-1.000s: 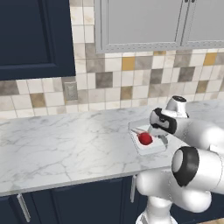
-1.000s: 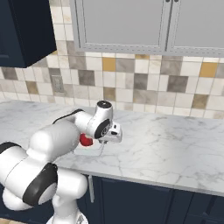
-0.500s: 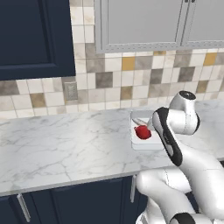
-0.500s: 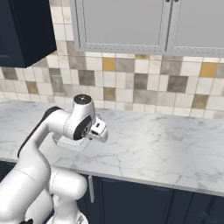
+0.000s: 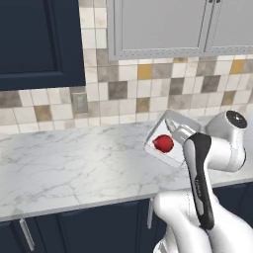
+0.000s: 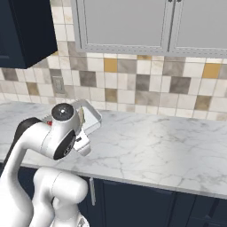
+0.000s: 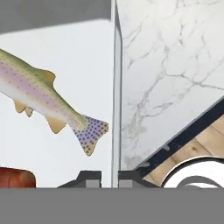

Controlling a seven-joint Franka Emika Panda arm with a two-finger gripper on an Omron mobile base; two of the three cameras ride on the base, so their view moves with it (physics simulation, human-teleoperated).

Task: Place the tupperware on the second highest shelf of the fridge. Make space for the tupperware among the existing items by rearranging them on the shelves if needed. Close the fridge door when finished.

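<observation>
Pinching the thin wall of the tupperware (image 7: 114, 87), the jaws are clenched on its rim, one dark fingertip (image 7: 89, 178) on each side. Inside the white container lie a spotted fish (image 7: 43, 103) and a red item (image 5: 163, 143). The tupperware is held tilted, lifted above the marble desk (image 5: 74, 168), in front of the tiled backsplash (image 6: 146, 84).

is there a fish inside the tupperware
Yes, the hand view shows a spotted fish lying in the white tupperware, whose rim the gripper pinches.
</observation>
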